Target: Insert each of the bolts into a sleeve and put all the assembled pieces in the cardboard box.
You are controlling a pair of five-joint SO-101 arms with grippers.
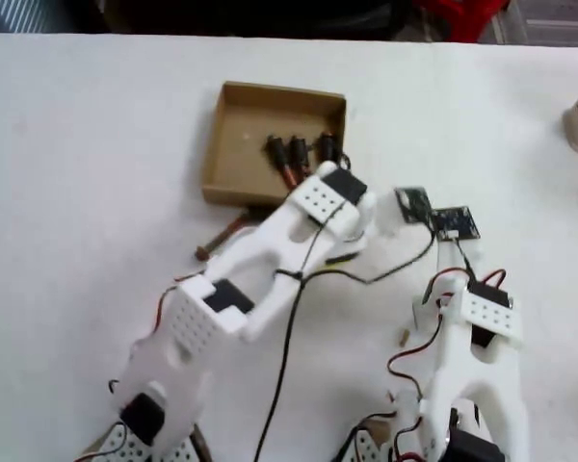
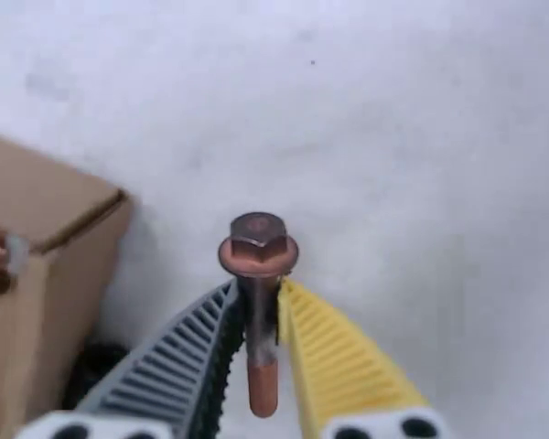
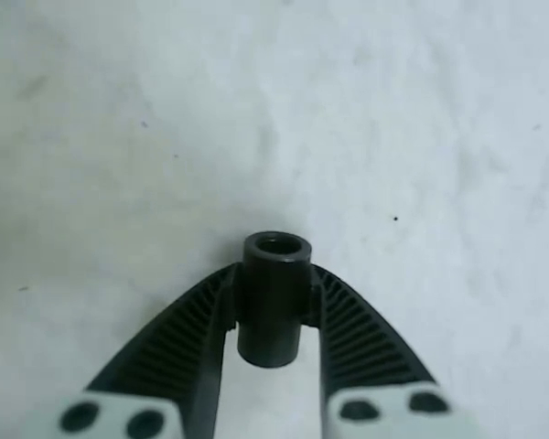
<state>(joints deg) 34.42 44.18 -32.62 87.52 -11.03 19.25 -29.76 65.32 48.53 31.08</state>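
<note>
White worktop; cardboard box already holds assembled pieces. Left wrist: left hand clamped on bolt by its shank, head just past the fingertips; box corner close beside this hand, so little room that side. Right wrist: right hand grips sleeve, bore left uncovered, likely for insertion; bare worktop beyond.

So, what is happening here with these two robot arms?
The arms are partway through joining a bolt and a sleeve. The left gripper is shut on a copper bolt, close to the cardboard box. The right gripper is shut on a black sleeve, and the two parts are not yet together. A few assembled pieces already lie in the box, and what looks like another bolt lies on the table beside it.
</note>
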